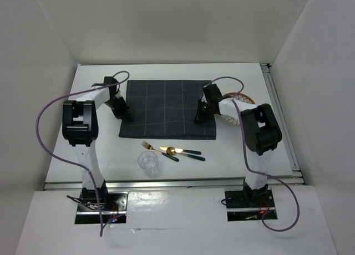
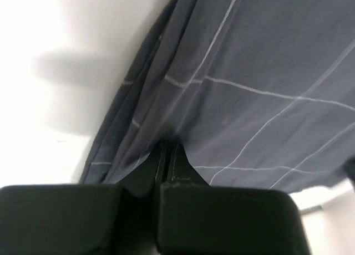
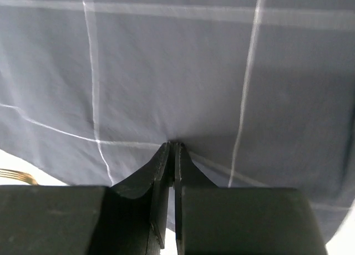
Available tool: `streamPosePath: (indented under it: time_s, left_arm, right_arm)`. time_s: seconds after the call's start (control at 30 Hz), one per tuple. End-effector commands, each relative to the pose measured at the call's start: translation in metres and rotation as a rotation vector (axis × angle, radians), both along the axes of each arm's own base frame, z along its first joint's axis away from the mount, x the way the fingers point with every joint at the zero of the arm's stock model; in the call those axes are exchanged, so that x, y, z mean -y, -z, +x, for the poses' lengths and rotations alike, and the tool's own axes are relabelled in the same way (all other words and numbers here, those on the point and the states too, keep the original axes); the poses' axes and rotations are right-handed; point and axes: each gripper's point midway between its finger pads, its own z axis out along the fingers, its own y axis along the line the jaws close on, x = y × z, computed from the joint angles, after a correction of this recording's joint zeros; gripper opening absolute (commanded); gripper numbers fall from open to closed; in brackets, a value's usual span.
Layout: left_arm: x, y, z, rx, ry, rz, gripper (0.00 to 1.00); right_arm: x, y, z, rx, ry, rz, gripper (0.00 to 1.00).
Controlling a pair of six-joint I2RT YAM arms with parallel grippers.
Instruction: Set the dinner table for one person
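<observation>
Dark grey checked cloth is what both of your hands are clamped on. Your left gripper has its black fingers pressed together, with a raised fold of the placemat nipped between the tips at the cloth's left edge. Your right gripper is pinched the same way, jaws together on a small peak of fabric near the right edge, with thin pale lines crossing the weave just beyond its tips.

The placemat lies spread between the two grippers, its long axis running from one hand across to the other. Gold tines of a fork show at the near left of the right hand, off the cloth.

Under everything is the dinner table, plain white, with its long axis also running side to side across both arms and its bare surface just left of the left hand. Nearer the arm bases than both hands lie the fork, a gold spoon and a knife with dark handles, close together, and a clear glass standing beside them. A patterned plate sits just right of the right hand, partly hidden by the arm.
</observation>
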Motion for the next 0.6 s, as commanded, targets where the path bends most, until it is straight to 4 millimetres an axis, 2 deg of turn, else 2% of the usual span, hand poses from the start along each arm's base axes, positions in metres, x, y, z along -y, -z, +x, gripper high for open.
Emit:
streamPosePath:
  time_s: [0.0,0.07,0.1,0.13,0.2,0.27,0.3,0.47,0.57]
  left_arm:
    - [0.003,0.017,-0.021,-0.051,0.023,0.02,0.0]
    - [0.001,0.021,-0.026,-0.049,0.021,0.031,0.0]
    - [0.002,0.026,-0.038,-0.078,0.022,0.03,0.0]
    - [-0.001,0.024,-0.038,-0.062,0.018,0.048,0.0]
    - [-0.005,0.03,-0.05,-0.088,0.015,0.069,0.0]
    - [-0.005,0.023,-0.05,-0.07,0.014,0.069,0.0]
    - [-0.007,0.025,-0.053,-0.079,0.013,0.078,0.0]
    - [-0.007,0.021,-0.057,-0.065,0.013,0.079,0.0]
    - [-0.014,0.019,-0.059,-0.069,0.005,0.122,0.0]
  right_arm:
    - [0.01,0.014,-0.022,-0.039,0.028,-0.032,0.0]
    - [0.015,0.019,-0.035,-0.047,0.028,-0.035,0.0]
    - [0.016,0.024,-0.041,-0.068,0.036,-0.038,0.0]
    - [0.017,0.019,-0.044,-0.062,0.045,-0.03,0.0]
    - [0.021,0.025,-0.055,-0.069,0.045,-0.033,0.0]
    - [0.021,0.021,-0.059,-0.065,0.049,-0.017,0.0]
    - [0.022,0.024,-0.062,-0.073,0.049,-0.02,0.0]
    - [0.027,0.02,-0.065,-0.057,0.06,-0.034,0.0]
    - [0.027,0.019,-0.065,-0.064,0.06,-0.036,0.0]
